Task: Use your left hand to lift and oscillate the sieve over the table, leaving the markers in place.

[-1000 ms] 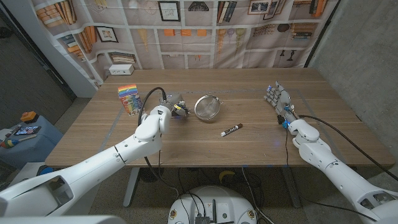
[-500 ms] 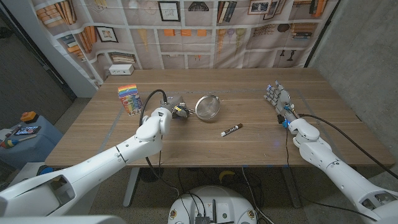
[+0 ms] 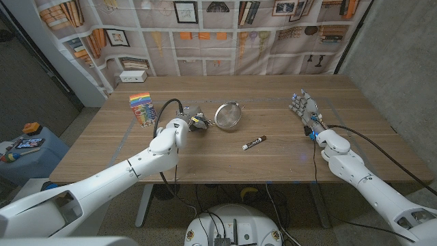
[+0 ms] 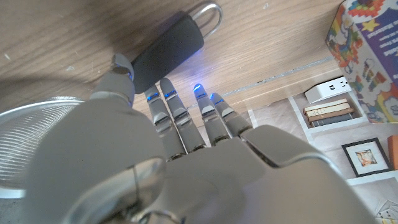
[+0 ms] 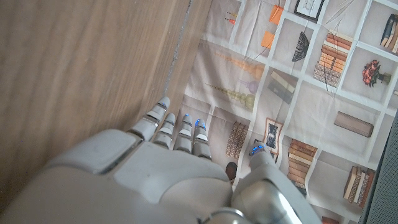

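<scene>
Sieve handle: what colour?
Black, with a metal hanging loop; the left wrist view shows the sieve handle best.

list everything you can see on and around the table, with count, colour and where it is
sieve: 1, silver mesh bowl with a black handle, middle of the table, tilted, handle toward the left hand
marker: 1, black with a white label, lying on the table in front of the sieve, a little to its right
box: 1, rainbow-coloured, standing left of the sieve on the table
power strip: 1, white, at the table's far left edge
table: 1, wooden, brown
backdrop: 1, printed with shelves, books and frames, behind the table
left hand: 1, grey, at the sieve's handle; a firm hold cannot be told
right hand: 1, grey, right side of the table, holding nothing, fingers apart
</scene>
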`<act>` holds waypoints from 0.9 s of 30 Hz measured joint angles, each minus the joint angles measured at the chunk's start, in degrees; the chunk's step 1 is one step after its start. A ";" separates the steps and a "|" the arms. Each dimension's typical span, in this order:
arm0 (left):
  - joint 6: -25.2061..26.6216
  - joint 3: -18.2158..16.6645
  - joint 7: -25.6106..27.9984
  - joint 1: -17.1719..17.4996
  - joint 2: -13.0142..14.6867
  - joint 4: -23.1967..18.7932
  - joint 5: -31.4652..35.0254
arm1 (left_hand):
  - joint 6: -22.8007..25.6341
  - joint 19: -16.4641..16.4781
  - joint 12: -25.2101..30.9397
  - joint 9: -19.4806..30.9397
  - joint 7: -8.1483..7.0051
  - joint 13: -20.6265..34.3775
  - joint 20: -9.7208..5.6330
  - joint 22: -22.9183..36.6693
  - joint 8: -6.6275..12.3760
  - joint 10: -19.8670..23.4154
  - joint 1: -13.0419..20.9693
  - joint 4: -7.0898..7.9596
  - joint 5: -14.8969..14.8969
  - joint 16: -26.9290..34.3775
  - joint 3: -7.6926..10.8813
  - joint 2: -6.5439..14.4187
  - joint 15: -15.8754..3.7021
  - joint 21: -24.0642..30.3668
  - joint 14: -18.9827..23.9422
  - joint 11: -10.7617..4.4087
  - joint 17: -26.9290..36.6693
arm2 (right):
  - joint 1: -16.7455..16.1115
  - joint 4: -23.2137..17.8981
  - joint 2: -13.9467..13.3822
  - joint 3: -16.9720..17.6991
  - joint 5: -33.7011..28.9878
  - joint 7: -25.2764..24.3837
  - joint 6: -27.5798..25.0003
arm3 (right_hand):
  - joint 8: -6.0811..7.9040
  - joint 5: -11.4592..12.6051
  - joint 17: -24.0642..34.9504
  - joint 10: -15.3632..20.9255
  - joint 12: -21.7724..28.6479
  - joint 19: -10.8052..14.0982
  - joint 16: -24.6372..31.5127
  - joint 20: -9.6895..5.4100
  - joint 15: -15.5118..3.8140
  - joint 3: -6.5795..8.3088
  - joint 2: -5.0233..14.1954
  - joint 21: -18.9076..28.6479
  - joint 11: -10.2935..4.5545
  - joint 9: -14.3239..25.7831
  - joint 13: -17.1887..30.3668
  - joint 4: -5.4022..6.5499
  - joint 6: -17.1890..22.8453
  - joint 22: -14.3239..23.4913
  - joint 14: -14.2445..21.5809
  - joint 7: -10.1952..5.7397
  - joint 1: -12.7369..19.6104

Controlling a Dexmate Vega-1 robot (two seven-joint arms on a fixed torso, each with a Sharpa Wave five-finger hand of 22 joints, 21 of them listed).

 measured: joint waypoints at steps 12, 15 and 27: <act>0.90 0.09 -0.03 -0.18 0.84 -0.89 -1.14 | -7.82 -1.68 -0.28 -0.18 0.21 0.00 0.58 0.00 0.04 -9.22 -1.34 0.04 0.00 0.00 -0.73 -1.38 0.23 0.00 -2.89 0.24 -0.01 | 0.56 0.77 0.32 -0.27 -0.07 0.11 -0.26 | 0.00 0.00 0.00 0.00 0.00 0.00 0.00 0.00 0.00 0.00 0.00 0.00 0.00 0.00 0.00 0.00 0.00 0.00 0.00 0.00 0.00; 0.90 0.09 -0.03 -0.18 1.03 -1.10 -1.14 | -9.25 -2.16 -0.28 -0.44 0.28 -0.01 0.72 0.00 0.04 -10.76 -1.47 0.04 0.00 0.00 -0.73 -1.52 0.13 0.00 -3.64 0.30 -0.01 | 0.56 0.77 0.32 -0.27 -0.10 0.18 -0.26 | 0.00 0.00 0.00 0.00 0.00 0.00 0.00 0.00 0.00 0.00 0.00 0.00 0.00 0.00 0.00 0.00 0.00 0.00 0.00 0.00 0.00; 1.94 -0.42 0.49 -0.30 1.84 -1.98 -2.69 | -17.75 -5.70 -0.28 -0.36 1.31 -0.17 0.71 0.00 0.03 -19.06 -4.37 0.60 -0.28 0.00 -2.10 -3.24 0.39 -0.25 -10.90 1.30 -0.01 | 1.61 2.12 1.01 -0.66 -0.29 0.35 -0.26 | 0.00 0.00 0.00 0.00 0.00 0.00 0.00 0.00 0.00 0.00 0.00 0.00 0.00 0.00 0.00 0.00 0.00 0.00 0.00 0.00 0.00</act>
